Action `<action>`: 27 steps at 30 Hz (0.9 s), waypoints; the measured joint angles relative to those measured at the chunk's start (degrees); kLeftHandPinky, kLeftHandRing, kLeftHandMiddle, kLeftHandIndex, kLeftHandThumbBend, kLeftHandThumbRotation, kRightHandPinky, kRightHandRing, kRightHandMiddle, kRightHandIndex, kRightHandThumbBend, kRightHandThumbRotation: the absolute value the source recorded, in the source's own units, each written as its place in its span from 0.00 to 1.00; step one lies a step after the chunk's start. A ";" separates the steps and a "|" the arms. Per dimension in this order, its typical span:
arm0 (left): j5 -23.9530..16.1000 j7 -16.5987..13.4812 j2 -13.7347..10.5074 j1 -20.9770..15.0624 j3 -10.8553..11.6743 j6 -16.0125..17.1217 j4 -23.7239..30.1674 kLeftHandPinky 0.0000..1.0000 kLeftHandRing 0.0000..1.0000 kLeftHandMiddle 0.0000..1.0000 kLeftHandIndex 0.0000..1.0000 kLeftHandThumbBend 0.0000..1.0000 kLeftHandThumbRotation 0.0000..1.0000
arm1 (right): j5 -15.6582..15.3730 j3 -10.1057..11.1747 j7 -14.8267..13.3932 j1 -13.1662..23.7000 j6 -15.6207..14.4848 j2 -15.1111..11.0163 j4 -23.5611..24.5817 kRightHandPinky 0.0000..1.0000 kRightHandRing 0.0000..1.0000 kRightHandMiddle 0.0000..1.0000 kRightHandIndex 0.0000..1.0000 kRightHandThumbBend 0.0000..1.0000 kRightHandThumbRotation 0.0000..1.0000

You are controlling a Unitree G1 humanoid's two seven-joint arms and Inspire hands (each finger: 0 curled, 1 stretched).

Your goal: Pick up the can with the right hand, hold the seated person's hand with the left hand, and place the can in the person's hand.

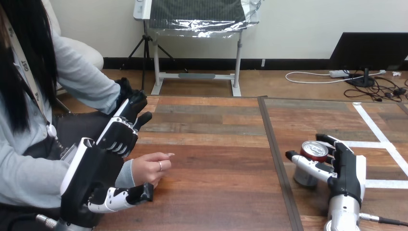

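Left hand (96, 173) is closest to me, low on the left, palm facing the person's hand (150, 169). Its fingers (126, 126) are extended up and away, and the thumb (127, 196) sticks out along the table (216, 192) below the person's wrist. So the wrist sits in the gap between thumb and fingers, bracketed but not clasped. I see nothing curled round it yet, so I read this hand as open and staged to close.

The person's hand lies palm down on the wood, fingers loosely bent, pointing toward the middle of the table. It needs turning or lifting before it can take anything, which is probably why the left hand comes in under the wrist side.

Right hand (347, 173) is on the far right, past the dark seam (276, 159), among the white tape lines (380, 139). The can (304, 179) stands upright there. The thumb crosses its near side and the fingers wrap the far side, so the grip is closing on the can. It looks as if it's not lifted yet, base on the table as far as I can tell.

The can is well apart from the person's hand, so the carry across the seam is still to do.
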State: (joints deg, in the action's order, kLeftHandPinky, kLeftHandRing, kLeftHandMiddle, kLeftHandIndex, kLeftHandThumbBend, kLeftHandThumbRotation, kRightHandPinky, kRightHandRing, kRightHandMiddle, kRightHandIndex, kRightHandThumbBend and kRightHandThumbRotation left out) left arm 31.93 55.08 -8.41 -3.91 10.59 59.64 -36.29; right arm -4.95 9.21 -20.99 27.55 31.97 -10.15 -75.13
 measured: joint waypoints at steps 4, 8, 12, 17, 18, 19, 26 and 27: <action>0.18 0.19 0.00 -0.05 0.13 0.00 0.00 0.94 0.99 1.00 0.95 1.00 0.48 | 0.10 0.16 0.02 0.09 -0.19 -0.06 0.00 0.39 0.42 0.51 0.53 0.81 0.00; 0.20 0.30 0.00 -0.11 0.29 -0.01 0.00 0.94 0.99 1.00 0.95 1.00 0.47 | 0.34 0.35 0.35 0.09 -0.21 -0.17 0.00 0.37 0.40 0.50 0.52 0.81 0.00; 0.20 0.34 0.01 -0.21 0.49 -0.12 -0.01 0.94 0.99 1.00 0.95 1.00 0.47 | 0.58 0.55 0.79 0.09 -0.21 -0.26 0.00 0.35 0.40 0.50 0.51 0.82 0.00; 0.18 0.37 0.02 -0.44 0.77 -0.38 -0.01 0.95 0.99 1.00 0.95 1.00 0.47 | 0.67 0.64 1.08 0.09 -0.21 -0.26 0.00 0.35 0.40 0.49 0.51 0.81 0.00; 0.15 0.36 0.03 -0.51 0.83 -0.40 -0.02 0.95 0.99 1.00 0.95 1.00 0.47 | 0.67 0.64 1.13 0.09 -0.21 -0.25 0.00 0.35 0.40 0.49 0.51 0.81 0.00; 0.11 0.35 0.03 -0.58 0.88 -0.41 -0.02 0.95 1.00 1.00 0.95 1.00 0.47 | 0.67 0.64 1.16 0.09 -0.21 -0.25 0.00 0.35 0.40 0.49 0.50 0.81 0.00; 0.10 0.35 0.05 -1.01 1.16 -0.51 -0.03 0.95 1.00 1.00 0.95 1.00 0.47 | 0.81 0.80 1.72 0.09 -0.21 -0.24 0.00 0.35 0.40 0.49 0.50 0.81 0.00; 0.10 0.35 0.05 -1.07 1.19 -0.51 -0.05 0.95 1.00 1.00 0.95 1.00 0.47 | 0.82 0.84 1.77 0.09 -0.21 -0.24 0.00 0.35 0.40 0.49 0.50 0.81 0.00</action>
State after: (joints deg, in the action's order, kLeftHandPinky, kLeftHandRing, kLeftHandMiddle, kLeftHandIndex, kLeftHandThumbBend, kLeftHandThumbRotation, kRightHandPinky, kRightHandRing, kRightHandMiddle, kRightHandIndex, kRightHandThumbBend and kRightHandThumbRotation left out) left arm 32.02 55.43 -8.35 -4.98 11.78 59.13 -36.34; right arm -4.13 10.06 -19.22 27.64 31.77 -10.40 -75.13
